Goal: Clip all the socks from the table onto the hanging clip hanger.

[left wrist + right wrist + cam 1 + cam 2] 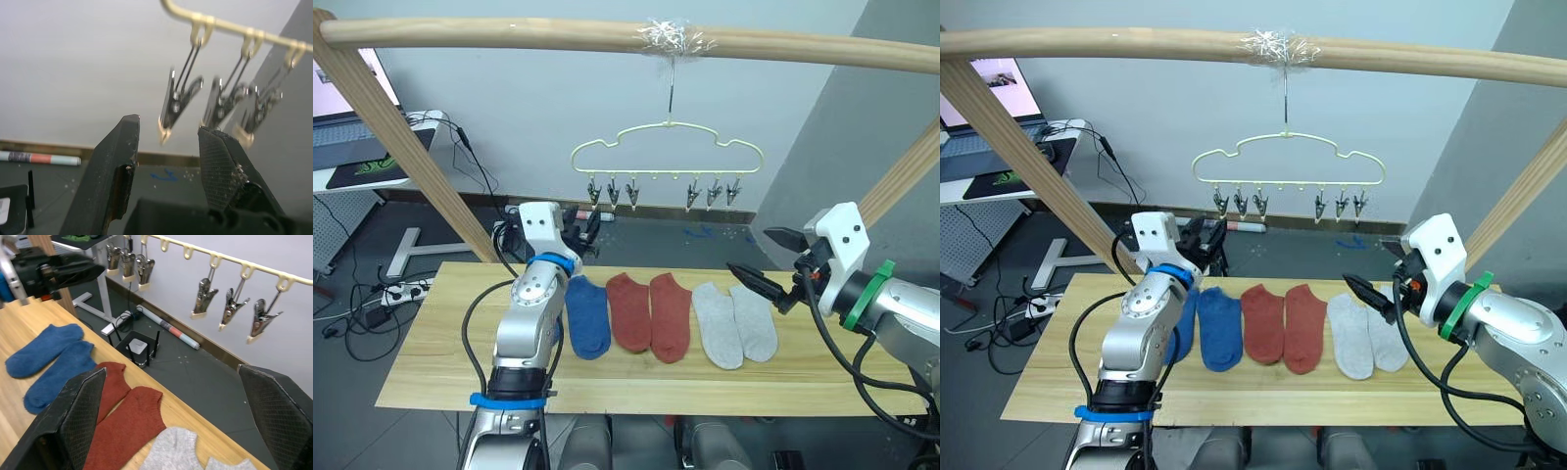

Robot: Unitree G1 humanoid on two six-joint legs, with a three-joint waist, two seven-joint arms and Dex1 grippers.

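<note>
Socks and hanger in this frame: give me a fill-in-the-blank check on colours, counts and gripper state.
1. The clip hanger carries ___ clips, none holding a sock.
2. On the table, the rust-red socks lie between the blue socks and the ___ socks.
3. The right gripper hovers over the table with its fingers ___.
4. The left gripper is raised toward the hanger's ___ end.

Missing words: six; light grey; open; left

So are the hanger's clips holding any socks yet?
No, all empty. The six clips on the clip hanger hang bare, and the socks lie flat on the table.
</note>
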